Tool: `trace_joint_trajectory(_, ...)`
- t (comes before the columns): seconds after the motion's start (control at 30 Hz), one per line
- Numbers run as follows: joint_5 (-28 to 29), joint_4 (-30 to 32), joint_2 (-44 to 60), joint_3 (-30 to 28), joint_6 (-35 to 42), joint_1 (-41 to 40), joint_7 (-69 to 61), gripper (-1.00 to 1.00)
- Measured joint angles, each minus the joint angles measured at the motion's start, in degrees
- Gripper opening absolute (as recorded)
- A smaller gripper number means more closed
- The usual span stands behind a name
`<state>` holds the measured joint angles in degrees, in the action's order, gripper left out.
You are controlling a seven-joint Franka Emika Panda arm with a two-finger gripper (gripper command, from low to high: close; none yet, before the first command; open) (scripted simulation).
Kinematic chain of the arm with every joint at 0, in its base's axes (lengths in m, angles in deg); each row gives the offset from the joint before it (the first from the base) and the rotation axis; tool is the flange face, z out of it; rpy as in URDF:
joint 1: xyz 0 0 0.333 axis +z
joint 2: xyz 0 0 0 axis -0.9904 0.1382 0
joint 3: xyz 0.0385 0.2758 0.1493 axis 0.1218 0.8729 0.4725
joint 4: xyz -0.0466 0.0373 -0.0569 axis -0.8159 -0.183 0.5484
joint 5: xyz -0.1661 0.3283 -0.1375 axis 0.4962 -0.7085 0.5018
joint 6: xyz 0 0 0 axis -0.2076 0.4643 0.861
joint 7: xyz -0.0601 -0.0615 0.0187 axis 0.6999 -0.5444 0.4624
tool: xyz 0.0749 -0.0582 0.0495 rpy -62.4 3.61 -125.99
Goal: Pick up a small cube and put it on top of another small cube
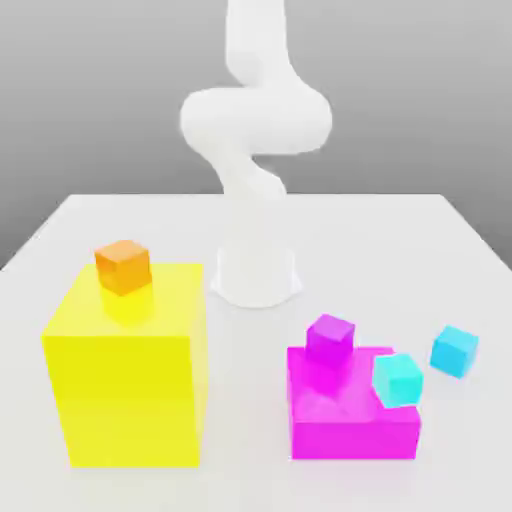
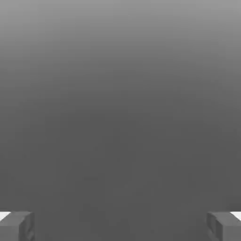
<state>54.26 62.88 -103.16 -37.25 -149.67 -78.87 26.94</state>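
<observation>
Resting on the table at the exterior view's right, beside the magenta block, the small cube lies well below the empty, wide-open gripper.

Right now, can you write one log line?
gripper: open, holding nothing | sky-blue cube: on table | stacking: not begun

White counter carries yellow block, magenta block, sky-blue cube (far right), arm base.
</observation>
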Motion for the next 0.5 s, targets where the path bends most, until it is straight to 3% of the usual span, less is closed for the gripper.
trace_joint_trajectory(0.5,-6.76,14.23,26.66,13.83,-16.07,16.95,-2.46,0.00)
